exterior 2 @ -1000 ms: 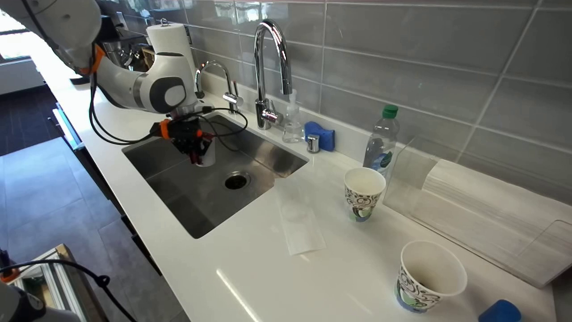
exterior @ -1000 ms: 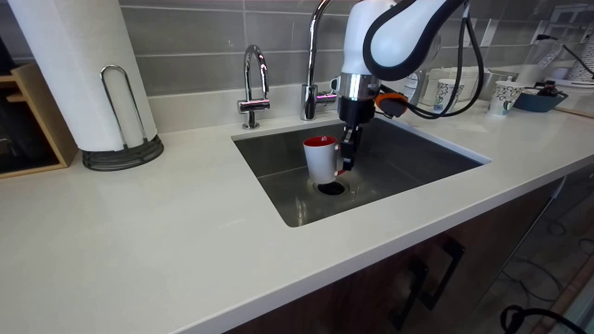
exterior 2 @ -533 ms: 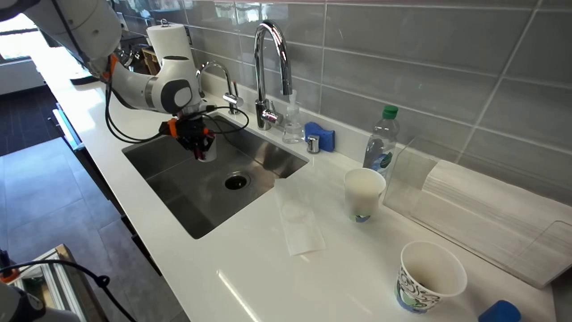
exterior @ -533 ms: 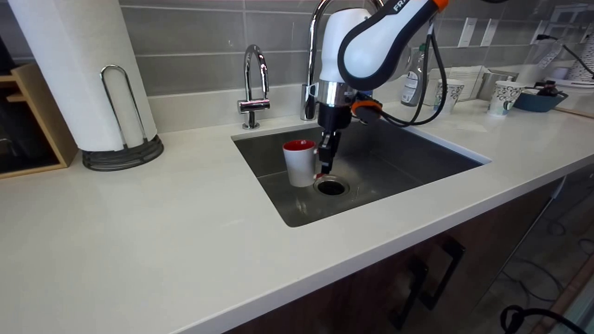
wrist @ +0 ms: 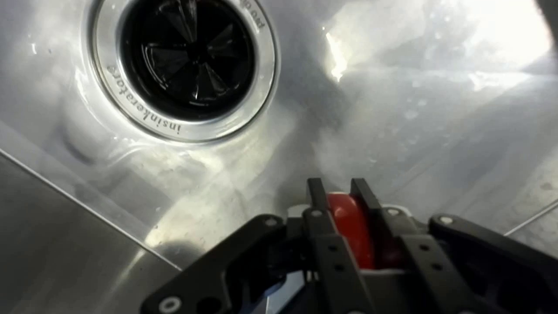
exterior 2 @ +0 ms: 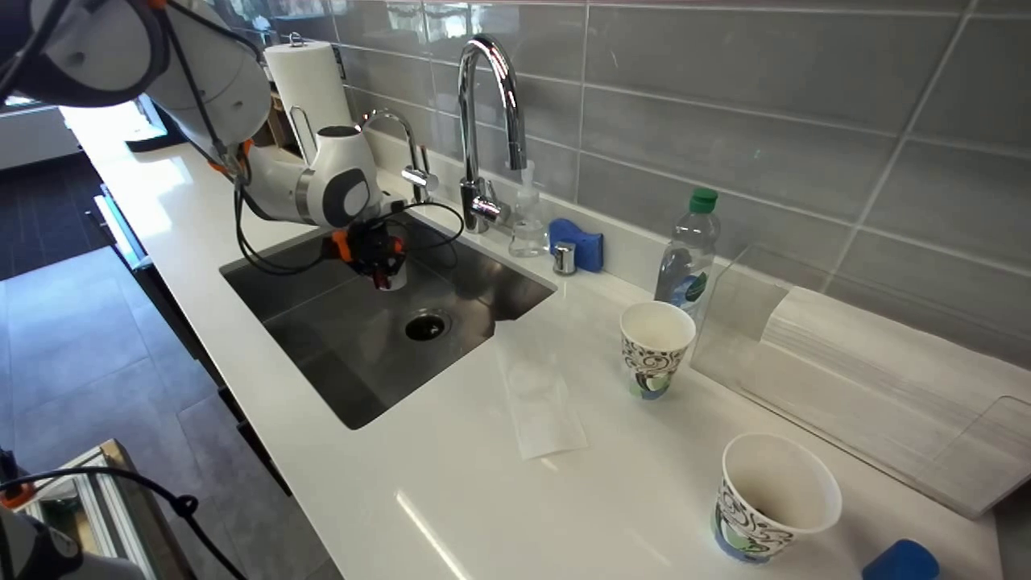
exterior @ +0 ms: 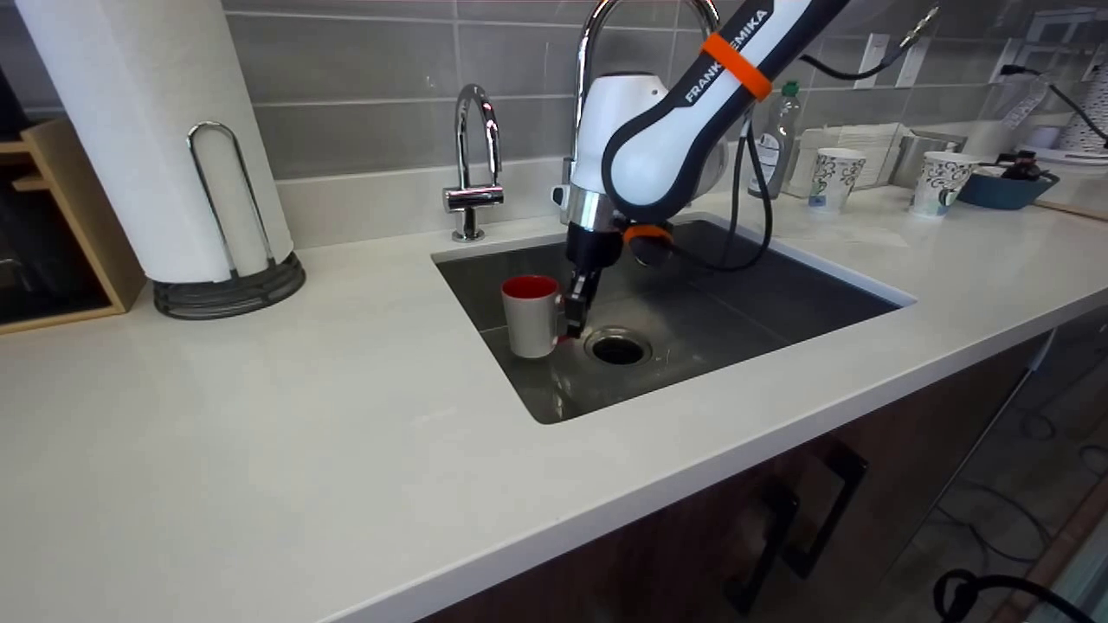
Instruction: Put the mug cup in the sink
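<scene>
Wrist view: fingers (wrist: 317, 196) clamped on red handle (wrist: 354, 231). Mug (exterior: 530, 324) near drain (exterior: 618, 350), touchdown unclear. Likely set-down step; next, seat it, release.

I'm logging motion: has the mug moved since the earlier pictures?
Yes: in an exterior view, the mug has shifted left and down the picture, clear of the drain.

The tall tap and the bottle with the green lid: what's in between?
In an exterior view: a clear pump bottle, a little metal knob and a blue thing, maybe a sponge.
</scene>
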Motion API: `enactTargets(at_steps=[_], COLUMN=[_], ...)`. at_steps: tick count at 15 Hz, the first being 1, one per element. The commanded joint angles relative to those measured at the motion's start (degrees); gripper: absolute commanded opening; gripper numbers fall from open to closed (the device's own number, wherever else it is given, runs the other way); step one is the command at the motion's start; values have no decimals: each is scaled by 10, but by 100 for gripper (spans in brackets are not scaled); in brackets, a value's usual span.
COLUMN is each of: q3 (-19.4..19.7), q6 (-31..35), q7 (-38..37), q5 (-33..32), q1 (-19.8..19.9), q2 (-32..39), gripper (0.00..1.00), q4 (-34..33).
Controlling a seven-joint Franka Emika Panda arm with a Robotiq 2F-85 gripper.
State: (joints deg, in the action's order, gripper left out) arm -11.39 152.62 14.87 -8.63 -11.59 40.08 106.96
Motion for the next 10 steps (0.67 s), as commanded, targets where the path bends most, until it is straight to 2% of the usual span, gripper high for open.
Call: enactTargets(at_steps=[1, 4, 6, 10], q3=[-10, -21, -35, -36], q6=[21, 44, 33, 23], q7=[29, 42, 59, 67], q5=[-14, -12, -8, -11], q1=[-5, -3, 3, -1], q2=[47, 72, 89, 108], gripper=[5, 5, 5, 5], q4=[-70, -98, -116, -130])
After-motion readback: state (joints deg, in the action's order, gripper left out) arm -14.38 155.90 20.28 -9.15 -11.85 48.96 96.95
